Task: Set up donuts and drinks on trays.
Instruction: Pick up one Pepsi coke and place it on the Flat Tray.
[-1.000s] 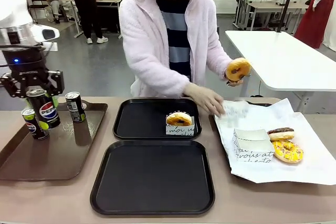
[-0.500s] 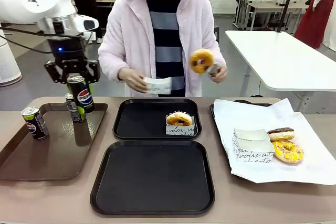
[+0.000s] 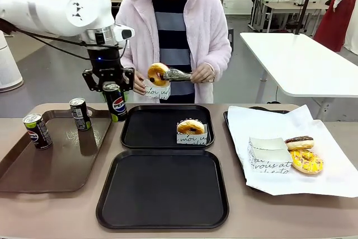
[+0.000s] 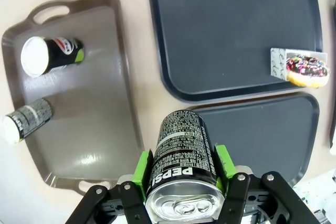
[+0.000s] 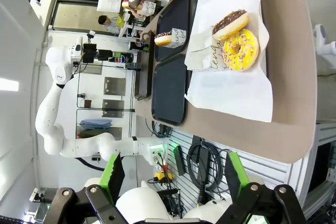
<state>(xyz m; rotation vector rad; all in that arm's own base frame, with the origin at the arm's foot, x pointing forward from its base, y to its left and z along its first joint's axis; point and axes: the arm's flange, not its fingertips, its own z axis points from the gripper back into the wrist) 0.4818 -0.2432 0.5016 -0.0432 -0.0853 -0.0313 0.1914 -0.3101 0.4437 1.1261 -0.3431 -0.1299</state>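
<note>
Front view: our left gripper (image 3: 114, 89) clamps a slim black Pepsi can (image 3: 117, 104) upright, just left of the far black plastic tray (image 3: 150, 131).

A grey floor (image 3: 56, 85), a white table (image 3: 305, 60) at right, more work tables (image 3: 279, 5) farther back, bright even light.

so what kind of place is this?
Probably a robotics lab staged as a snack counter: white work tables behind the person, cables under the table, and black trays, donuts and soda cans laid out on it.
</note>
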